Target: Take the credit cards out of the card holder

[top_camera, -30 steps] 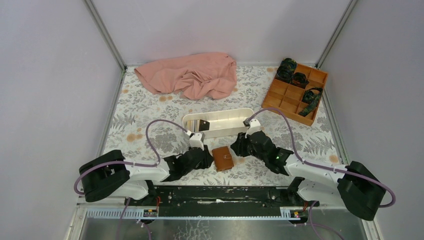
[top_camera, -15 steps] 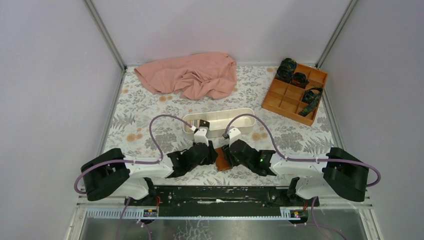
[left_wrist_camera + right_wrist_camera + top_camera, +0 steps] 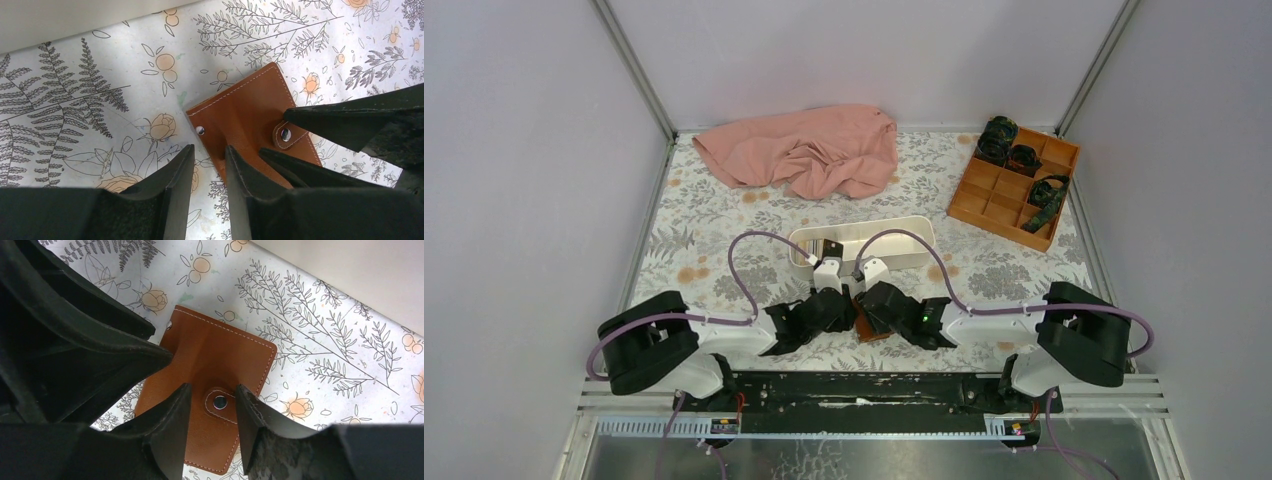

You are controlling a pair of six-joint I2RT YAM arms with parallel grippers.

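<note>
One card holder (image 3: 240, 115) lies shut on the floral tabletop (image 3: 75, 100), near the arms' bases and between the two pincers. It shows one snap tab (image 3: 220, 401) lying flat on the cover and two metal studs. No credit cards show at its edges, so their count cannot be told.

The left pincer (image 3: 209, 150) is released, its fingers apart astride the holder's left edge. The right pincer (image 3: 214, 387) is also released, with a finger on either side of the tab.

The brown leather looks light, soft and likely to slide. It probably wants one pincer pinning the cover while the other pinches the tab's free end. The cards inside should be thin, stiff and slick, best taken by an exposed edge.
</note>
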